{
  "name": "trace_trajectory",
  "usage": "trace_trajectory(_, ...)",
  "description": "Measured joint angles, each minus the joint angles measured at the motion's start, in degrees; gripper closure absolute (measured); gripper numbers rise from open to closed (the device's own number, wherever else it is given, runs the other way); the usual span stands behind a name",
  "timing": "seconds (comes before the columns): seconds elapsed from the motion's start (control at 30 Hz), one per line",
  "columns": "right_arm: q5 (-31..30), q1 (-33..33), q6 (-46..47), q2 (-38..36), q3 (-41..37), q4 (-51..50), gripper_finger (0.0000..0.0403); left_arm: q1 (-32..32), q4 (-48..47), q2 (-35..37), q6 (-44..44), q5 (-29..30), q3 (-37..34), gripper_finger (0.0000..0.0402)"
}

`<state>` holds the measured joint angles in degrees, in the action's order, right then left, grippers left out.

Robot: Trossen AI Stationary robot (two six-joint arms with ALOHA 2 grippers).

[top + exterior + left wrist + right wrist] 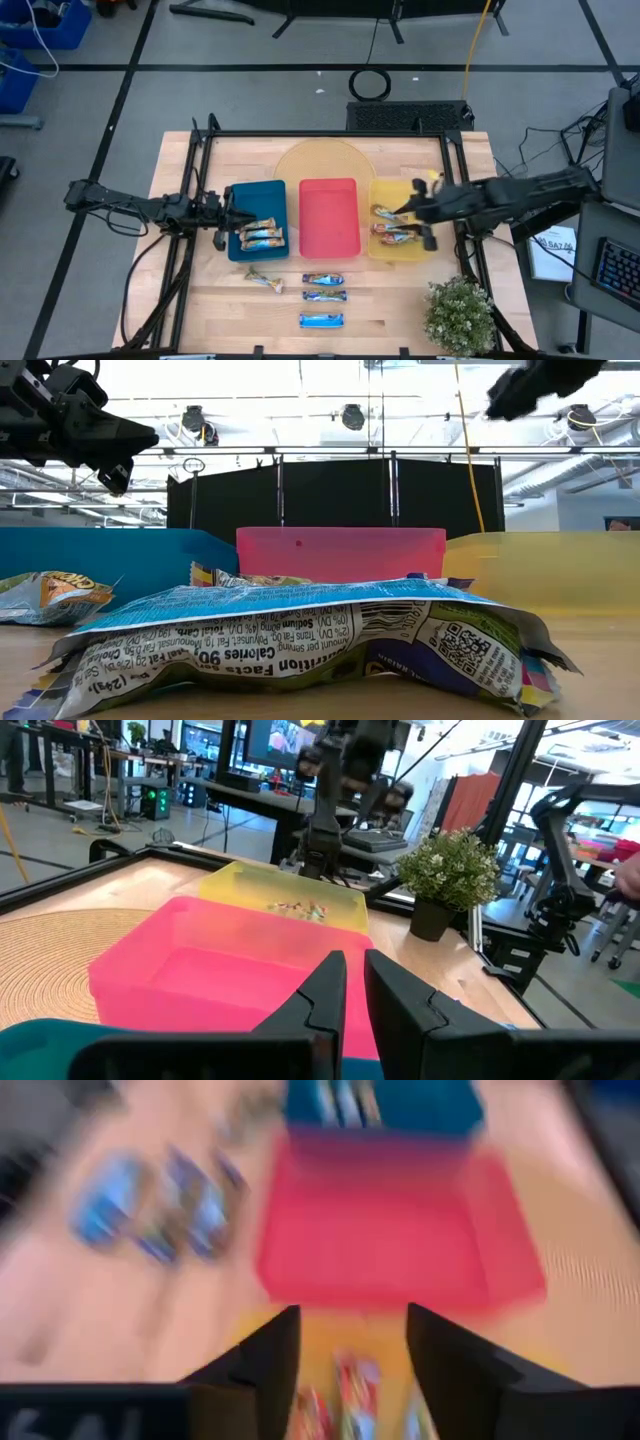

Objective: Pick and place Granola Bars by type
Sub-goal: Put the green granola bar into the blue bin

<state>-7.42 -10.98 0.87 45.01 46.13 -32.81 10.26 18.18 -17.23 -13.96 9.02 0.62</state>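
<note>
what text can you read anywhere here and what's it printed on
All on the blue-white foil granola bar wrapper nearest the low camera, printed upside down:
"Nutrition Facts"
"Calories 90"
"Total Carb."
"Sodium 65mg"
Its other fine print and the QR code are too small to read.
Print on the other bars and the paper right of the table: unreadable.

Three trays (257,188); three blue bars (323,298); three gold (262,235); two red visible (393,231).
</note>
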Motion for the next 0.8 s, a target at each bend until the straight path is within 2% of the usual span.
trace_trajectory(0.1,1.87,-0.03,-2.19,-9.51,-4.19,5.63,0.0299,-0.01,-0.01,0.0,0.01,0.0,0.0,0.0355)
trace_trajectory(0.23,-2.13,0.04,-4.78,-19.78,-10.67,12.73,0.0388,0.0,0.0,0.0,0.11,0.0,0.0,0.0355)
trace_trajectory(0.47,-2.85,0.04,-7.91,-28.82,-18.83,16.9,0.0392,0.04,-2.78,-1.16,9.38,0.47,0.0,0.0355)
trace_trajectory(0.63,-2.76,0.04,-12.21,-30.55,-25.4,26.11,0.0399,0.04,-3.12,-3.81,9.46,3.64,-0.02,0.0355)
trace_trajectory(0.8,1.2,0.04,-14.98,-30.62,-31.19,32.78,0.0402,0.04,-3.07,-6.34,9.85,4.11,-0.02,0.0355)
